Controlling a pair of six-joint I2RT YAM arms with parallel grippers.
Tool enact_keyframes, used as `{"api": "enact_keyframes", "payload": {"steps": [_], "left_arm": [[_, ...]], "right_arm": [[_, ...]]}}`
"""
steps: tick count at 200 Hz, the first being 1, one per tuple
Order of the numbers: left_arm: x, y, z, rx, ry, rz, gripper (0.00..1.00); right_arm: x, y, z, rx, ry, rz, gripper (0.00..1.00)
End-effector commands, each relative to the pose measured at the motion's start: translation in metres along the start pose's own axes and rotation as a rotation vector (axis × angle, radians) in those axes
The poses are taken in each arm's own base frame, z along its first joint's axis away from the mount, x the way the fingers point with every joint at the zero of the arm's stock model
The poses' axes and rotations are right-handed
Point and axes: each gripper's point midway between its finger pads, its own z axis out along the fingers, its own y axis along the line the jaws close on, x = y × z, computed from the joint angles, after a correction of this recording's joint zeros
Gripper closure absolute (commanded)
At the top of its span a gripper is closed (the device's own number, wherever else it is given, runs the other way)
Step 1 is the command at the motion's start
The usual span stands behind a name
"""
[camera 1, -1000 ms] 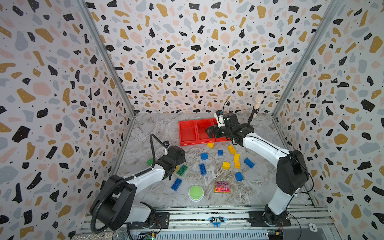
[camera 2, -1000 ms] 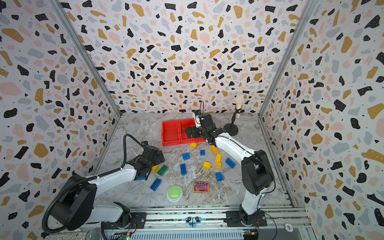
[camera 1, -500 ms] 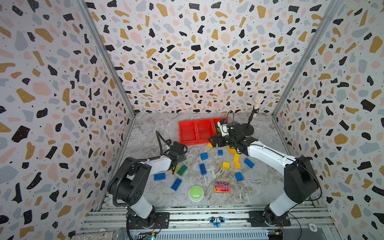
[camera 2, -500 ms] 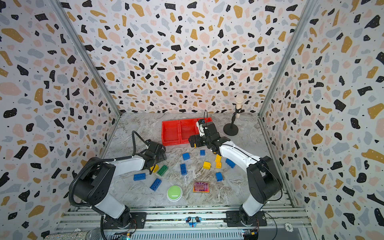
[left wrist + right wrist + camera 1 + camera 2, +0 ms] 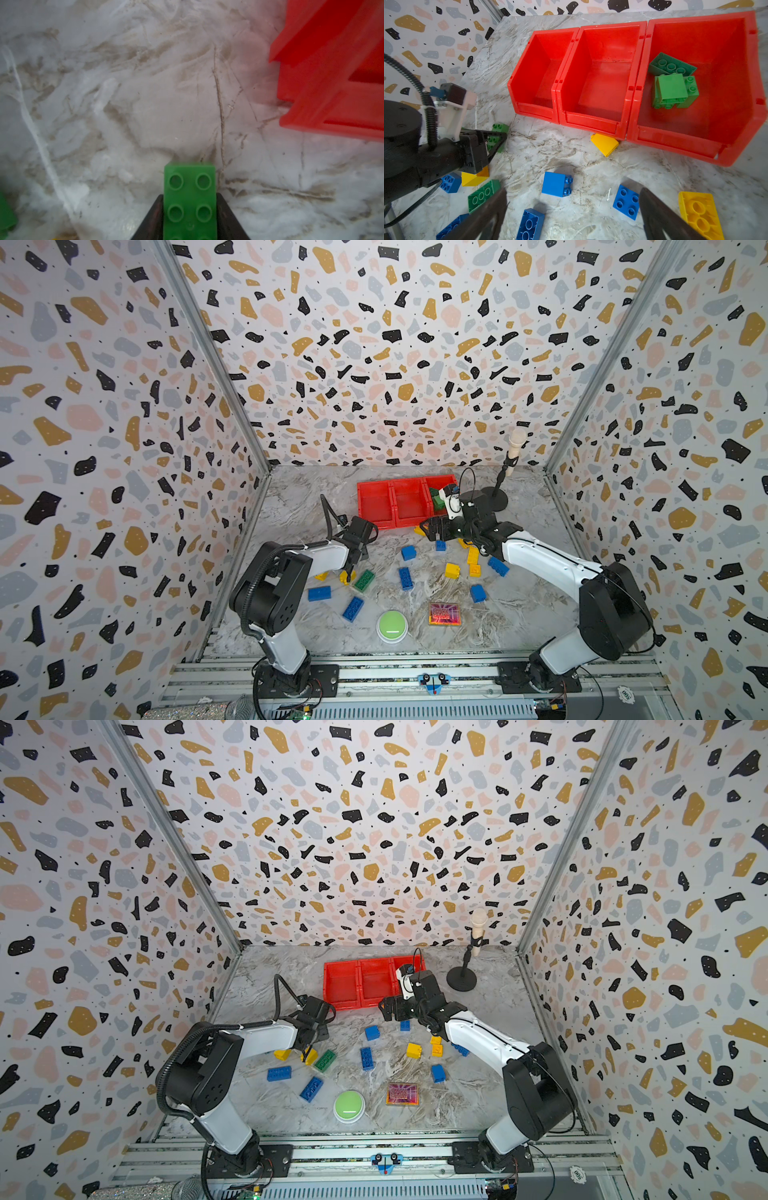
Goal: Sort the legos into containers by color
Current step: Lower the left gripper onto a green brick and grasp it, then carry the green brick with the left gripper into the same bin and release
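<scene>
One green lego sits pinched between the jaws of your left gripper, low at the left of the table. You cannot tell from these views whether it has cleared the surface. The step in hand looks like the pick-up of a green piece, with the carry to follow.

Just beside that gripper lie a yellow lego and a green oblong lego. Both are close enough to be nudged, so I judge you want a straight lift before any sideways travel. Bare table stretches from there toward the containers, and that is your best room for moving.

Further right, the three red containers stand in a row at the upper middle of both top views. The left and middle ones show nothing inside. The right container holds a few green legos, so the held piece belongs there. It must cross in front of or over the other two, high enough to clear their rims. A wedged yellow lego leans against the front lip where the middle and right containers meet.

Your right gripper is spread wide and empty, hovering over loose blue legos just in front of the row. Its wrist overlaps the right container in both top views, so the two arms could meet there, and it may need to give way. At the far right, a microphone stand sits near that container, which leaves little slack on that side.
</scene>
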Motion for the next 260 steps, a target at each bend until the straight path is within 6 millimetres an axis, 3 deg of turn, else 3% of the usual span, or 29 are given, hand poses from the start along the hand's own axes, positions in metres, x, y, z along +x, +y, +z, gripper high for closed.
{"api": "enact_keyframes", "payload": {"steps": [1, 31, 59, 100, 156, 197, 238, 260], "left_arm": [[0.009, 0.009, 0.002, -0.044, 0.055, 0.056, 0.74], [-0.004, 0.001, -0.012, -0.022, 0.043, 0.077, 0.81], [-0.040, -0.031, -0.051, -0.009, -0.047, 0.166, 0.81], [-0.099, -0.126, -0.105, 0.181, -0.180, 0.204, 0.81], [-0.143, -0.271, -0.139, 0.725, -0.323, 0.187, 0.77], [-0.162, -0.333, -0.144, 0.994, -0.437, 0.106, 0.76], [-0.168, -0.358, -0.121, 1.083, -0.451, -0.035, 0.76], [-0.171, -0.361, -0.105, 1.052, -0.461, -0.075, 0.75]], "right_arm": [[-0.018, 0.007, -0.022, -0.009, -0.076, -0.004, 0.01], [-0.018, 0.009, -0.039, -0.009, -0.098, -0.005, 0.01], [-0.013, 0.003, -0.058, 0.032, -0.122, -0.004, 0.01], [-0.001, -0.007, -0.087, 0.082, -0.157, 0.003, 0.01], [0.003, -0.019, -0.132, 0.140, -0.236, 0.037, 0.01], [0.005, -0.021, -0.143, 0.140, -0.256, 0.056, 0.01], [0.007, -0.022, -0.146, 0.138, -0.255, 0.065, 0.01], [0.007, -0.025, -0.147, 0.149, -0.254, 0.068, 0.01]]}}
